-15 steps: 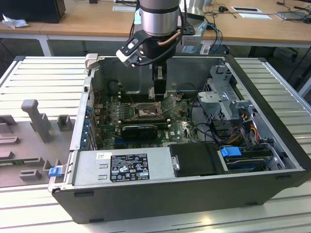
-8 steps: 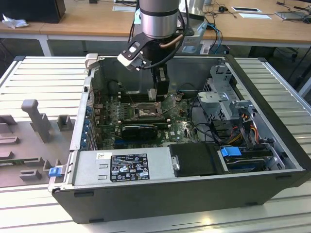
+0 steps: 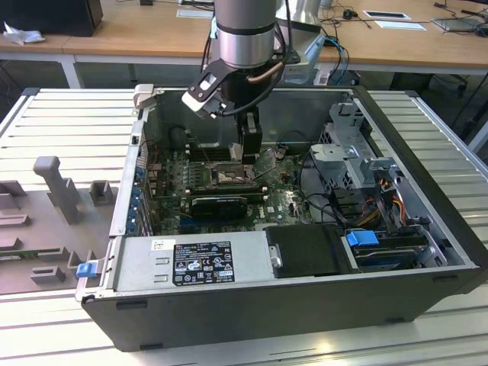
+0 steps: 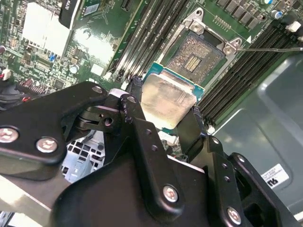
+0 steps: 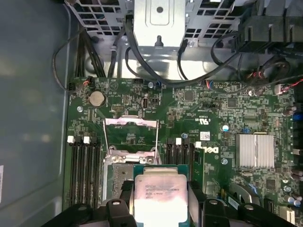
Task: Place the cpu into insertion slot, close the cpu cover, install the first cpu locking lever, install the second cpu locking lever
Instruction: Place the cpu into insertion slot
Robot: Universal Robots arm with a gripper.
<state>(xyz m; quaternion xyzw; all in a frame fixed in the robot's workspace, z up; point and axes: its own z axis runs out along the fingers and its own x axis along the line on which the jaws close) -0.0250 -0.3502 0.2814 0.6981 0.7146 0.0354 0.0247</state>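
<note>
"Silver-grey metal top, green rim: that's the cpu, held by the gripper at two opposite edges."

"So the jaws are pinching it?"

"Yes. The two black fingers press against its sides, and the chip sits level between them, clear of the board."

"Where's the insertion slot?"

"In the second wrist view the insertion slot lies just past the chip with its pale contact field bare. It sits between two banks of black memory slots on the motherboard. A thin metal rod runs out from one corner of the slot's frame."

"And the cpu cover?"

"In the first wrist view the cpu cover stands swung up off the slot, with green board showing through its window. The cpu overlaps the slot's edge there — whether it is squarely over the contacts I can't tell."

"The wider scene?"

"In the exterior view the computer case lies open on a ribbed metal table. The arm reaches down inside, and the gripper is near the middle of the motherboard, just above the slot. A long black expansion card lies between the slot and the grey power supply — that one runs along the case's near wall."
</note>
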